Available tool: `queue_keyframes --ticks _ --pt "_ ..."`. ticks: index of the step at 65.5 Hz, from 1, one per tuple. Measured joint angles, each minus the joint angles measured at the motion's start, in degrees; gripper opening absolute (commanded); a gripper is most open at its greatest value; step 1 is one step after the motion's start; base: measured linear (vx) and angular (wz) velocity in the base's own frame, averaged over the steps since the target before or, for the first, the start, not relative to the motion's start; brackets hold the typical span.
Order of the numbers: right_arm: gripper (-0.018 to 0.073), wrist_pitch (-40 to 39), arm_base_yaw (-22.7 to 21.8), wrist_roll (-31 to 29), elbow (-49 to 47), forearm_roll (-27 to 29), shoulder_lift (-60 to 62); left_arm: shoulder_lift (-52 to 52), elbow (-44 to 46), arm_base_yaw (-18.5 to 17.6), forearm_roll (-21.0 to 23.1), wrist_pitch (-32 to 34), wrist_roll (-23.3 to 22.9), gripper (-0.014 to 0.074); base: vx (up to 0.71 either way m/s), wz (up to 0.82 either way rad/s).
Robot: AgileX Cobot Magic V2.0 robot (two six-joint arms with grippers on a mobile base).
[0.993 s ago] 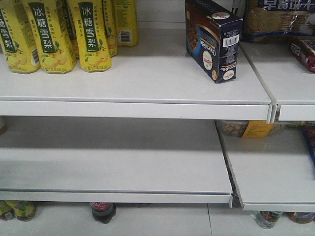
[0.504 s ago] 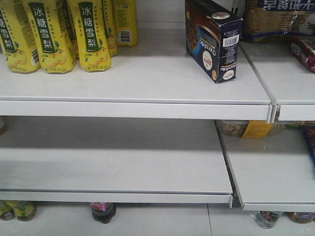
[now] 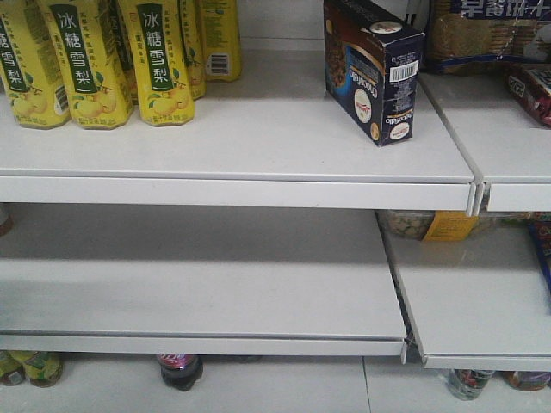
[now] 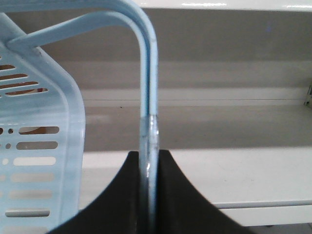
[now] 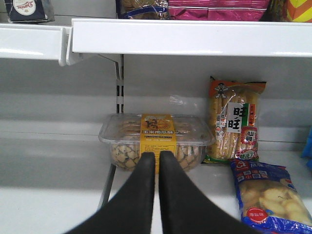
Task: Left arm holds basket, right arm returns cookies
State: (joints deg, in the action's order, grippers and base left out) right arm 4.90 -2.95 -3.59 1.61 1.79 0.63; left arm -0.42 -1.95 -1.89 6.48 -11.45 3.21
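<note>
While the tall yellow pear-drink bottles [image 3: 95, 60] crowd the left end of the upper white metal shelf [image 3: 258, 146], the dark navy cardboard box of chocolate-chip cookies [image 3: 372, 69] stands upright near that shelf's right edge, its white barcode and round logos facing the front camera. No arm shows in the front view. Just past the box, on the neighbouring shelf section, a brown biscuit bag with a navy label lies at the back.

On the left wrist view, the left arm's black wedge-shaped gripper [image 4: 150, 195] is pinched tight on the thin hoop handle of the light blue slotted plastic basket [image 4: 34, 146]; the handle rises straight up between the two fingers and curves away to the left, where the basket's slotted wall fills the frame edge.

On the right wrist view, the right arm's black gripper [image 5: 156, 190] has its fingers pressed together with nothing between them, pointing at a clear plastic tub of snacks with a yellow label [image 5: 157, 139] on a lower shelf. Right of the tub stands an orange-topped rice-cracker bag [image 5: 236, 122], and a blue snack bag [image 5: 268, 192] lies flat below it.
</note>
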Motion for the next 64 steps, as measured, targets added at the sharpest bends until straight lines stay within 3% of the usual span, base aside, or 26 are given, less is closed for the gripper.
queue_keyframes --ticks 64 --pt "-0.0011 0.05 0.00 0.00 0.00 0.00 0.00 0.00 0.00 0.00 -0.06 0.00 0.00 -0.0003 0.00 0.00"
